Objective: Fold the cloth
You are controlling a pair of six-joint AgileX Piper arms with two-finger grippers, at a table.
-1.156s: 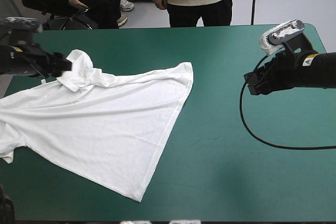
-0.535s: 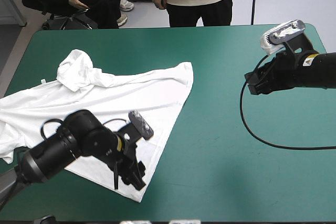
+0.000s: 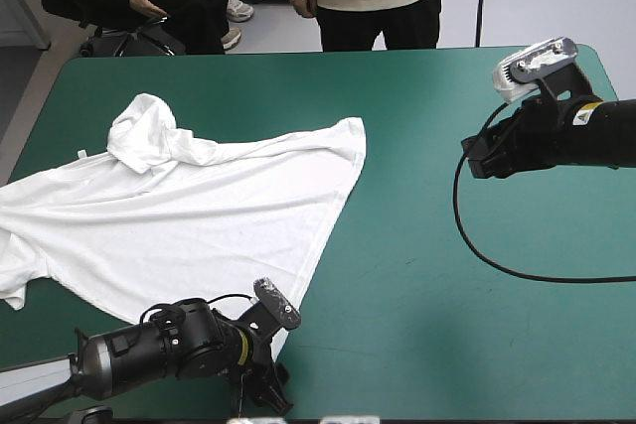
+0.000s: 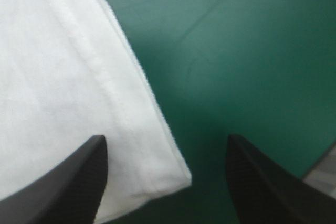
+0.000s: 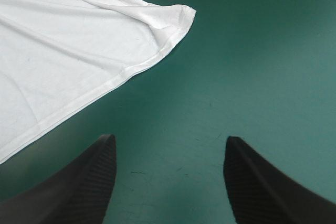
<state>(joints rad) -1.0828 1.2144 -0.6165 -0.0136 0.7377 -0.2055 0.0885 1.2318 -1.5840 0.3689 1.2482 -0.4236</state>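
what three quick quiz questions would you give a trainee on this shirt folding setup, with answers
1. True or false: the right gripper is clamped on the T-shirt.
2. Which part of the T-shirt lies between the fingers of the left gripper? A) the crumpled lump toward the far left B) the pointed corner by the table's near edge C) the far hem corner
3. Fill in: both grippers' fingers stand ____.

Key
1. False: it is over bare teal-green cover, apart from the T-shirt.
2. B
3. open
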